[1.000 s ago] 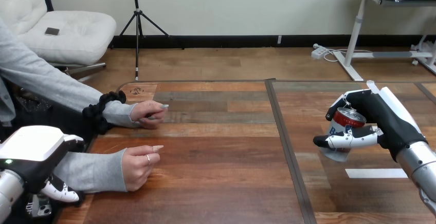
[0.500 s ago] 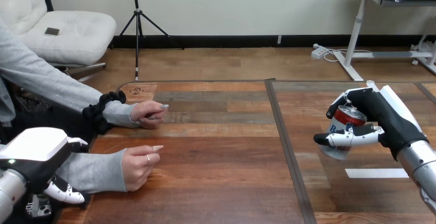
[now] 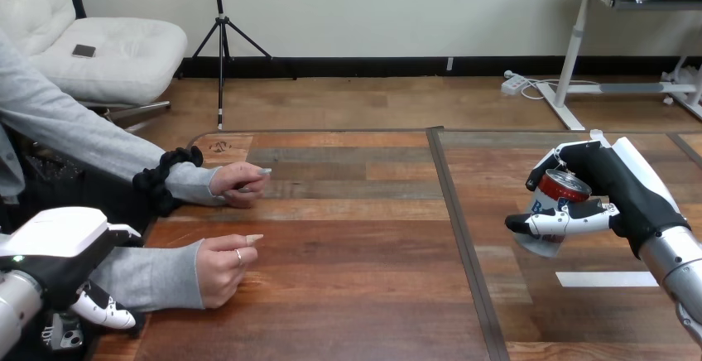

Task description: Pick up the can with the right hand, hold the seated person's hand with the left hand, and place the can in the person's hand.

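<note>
The right hand's [image 3: 622, 185] fingers [image 3: 564, 223] grip the can [image 3: 564, 185], well right of the person's nearer hand [image 3: 222, 267], which lies unheld; the left hand's [image 3: 55, 247] closure is indeterminate.

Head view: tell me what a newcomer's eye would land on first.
The right hand, at the view's right, grips a tilted red-topped can over the wooden table. At the left, the person's two hands rest on the table: the nearer hand and the farther hand. The left hand sits at the bottom-left corner, beside the person's nearer forearm.
</note>
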